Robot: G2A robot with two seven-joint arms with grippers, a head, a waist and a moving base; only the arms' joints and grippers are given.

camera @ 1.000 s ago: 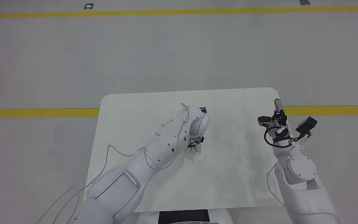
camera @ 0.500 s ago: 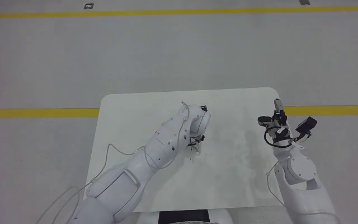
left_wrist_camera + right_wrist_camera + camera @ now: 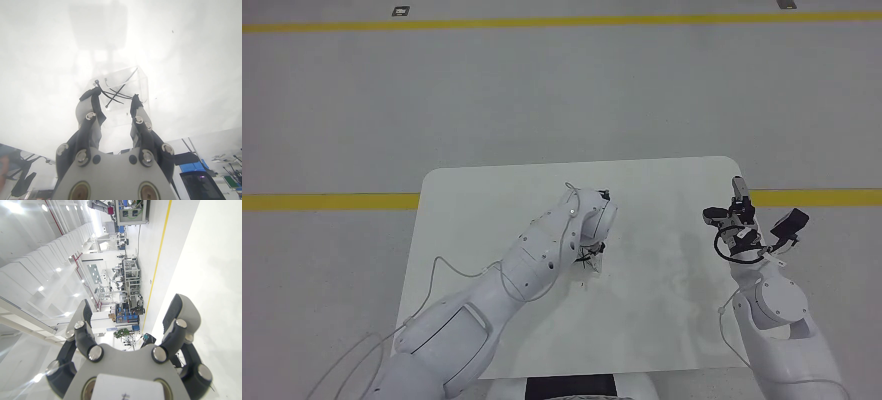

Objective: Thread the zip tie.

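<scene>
The left gripper [image 3: 115, 97] hangs with its black-padded fingers [image 3: 95, 101] spread apart. They straddle the mouth of a small clear plastic box [image 3: 121, 115] on the white table [image 3: 662, 300], seemingly poised to pick from it. Inside lie several thin black zip ties [image 3: 114, 96], loosely crossed, none clamped. The right gripper [image 3: 130, 306] is held wide apart and empty at the table's right edge, probably to take a tie's free end.

A white rectangular table with rounded corners [image 3: 672, 200] stands on a pale grey glossy floor [image 3: 542, 90], which two yellow painted lines [image 3: 542, 22] cross, one beyond the table and one level with it. The right wrist view shows a bright hall with round ceiling lights [image 3: 58, 269], metal-framed machine stations [image 3: 132, 275] and a leafy green plant [image 3: 121, 332].
</scene>
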